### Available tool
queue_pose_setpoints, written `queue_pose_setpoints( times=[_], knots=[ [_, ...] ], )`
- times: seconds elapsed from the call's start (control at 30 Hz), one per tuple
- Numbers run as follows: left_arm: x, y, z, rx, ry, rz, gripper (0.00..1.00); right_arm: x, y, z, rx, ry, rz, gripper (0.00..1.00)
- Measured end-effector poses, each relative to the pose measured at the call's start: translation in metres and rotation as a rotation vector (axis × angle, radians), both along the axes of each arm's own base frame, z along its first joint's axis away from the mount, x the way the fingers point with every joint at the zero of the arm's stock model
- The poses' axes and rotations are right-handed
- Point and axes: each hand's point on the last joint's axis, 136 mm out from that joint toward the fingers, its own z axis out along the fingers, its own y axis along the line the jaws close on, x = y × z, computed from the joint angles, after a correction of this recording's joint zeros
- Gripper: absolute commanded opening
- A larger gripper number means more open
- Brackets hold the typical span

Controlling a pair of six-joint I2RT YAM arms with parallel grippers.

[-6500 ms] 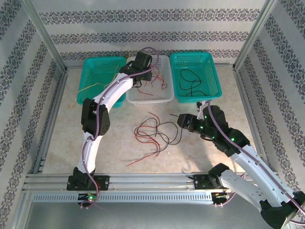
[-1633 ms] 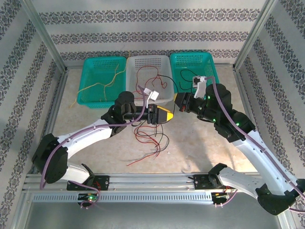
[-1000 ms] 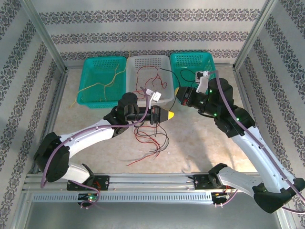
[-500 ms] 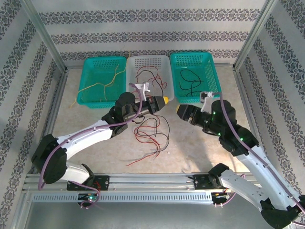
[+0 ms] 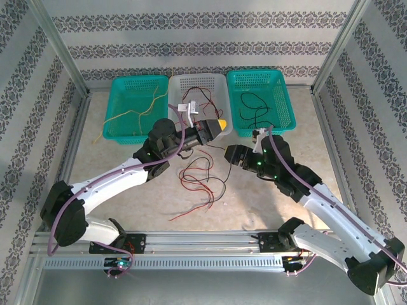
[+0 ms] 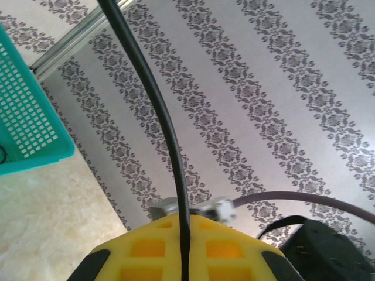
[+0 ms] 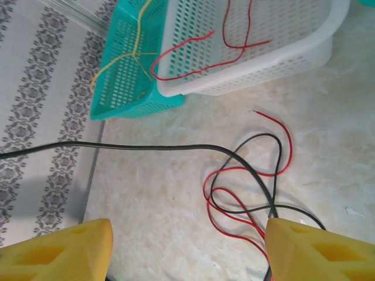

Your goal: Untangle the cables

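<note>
Top external, left arm: my left gripper (image 5: 219,124) hangs raised at the white basket's (image 5: 226,101) front edge. I judge it is lifting one strand clear of the knot.
Top external, cables: a red-and-black tangle (image 5: 203,181) lies on the table (image 5: 99,156) between my two arms.
Left wrist: the left gripper (image 6: 184,257) is clenched, pinching a black cable (image 6: 164,117) between its yellow pads.
Right wrist: my right gripper (image 7: 187,252) is released, pads wide apart, grasping nothing. The black cable (image 7: 146,146) crosses ahead of it, with the tangle (image 7: 246,187) beyond.
Change: a second ago the right gripper was up beside the teal basket (image 5: 257,71). It is now nearer the tangle.
</note>
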Motion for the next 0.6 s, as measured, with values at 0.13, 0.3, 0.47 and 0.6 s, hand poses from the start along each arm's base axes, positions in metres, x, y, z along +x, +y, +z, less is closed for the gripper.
queue_pose_setpoints(
  times=[0.13, 0.3, 0.47, 0.6],
  knots=[
    [-0.007, 0.000, 0.018, -0.026, -0.036, -0.031, 0.00, 0.004, -0.005, -0.018, -0.020, 0.041, -0.016, 0.72],
    [-0.015, 0.000, 0.033, -0.051, -0.072, -0.064, 0.00, 0.008, -0.006, -0.039, -0.027, 0.103, -0.016, 0.63],
    [-0.020, -0.002, 0.038, -0.058, -0.087, -0.090, 0.00, 0.006, -0.001, -0.052, -0.007, 0.152, 0.007, 0.39],
    [-0.021, -0.002, 0.038, -0.057, -0.089, -0.097, 0.00, 0.010, -0.003, -0.043, 0.024, 0.128, -0.001, 0.22]
  ],
)
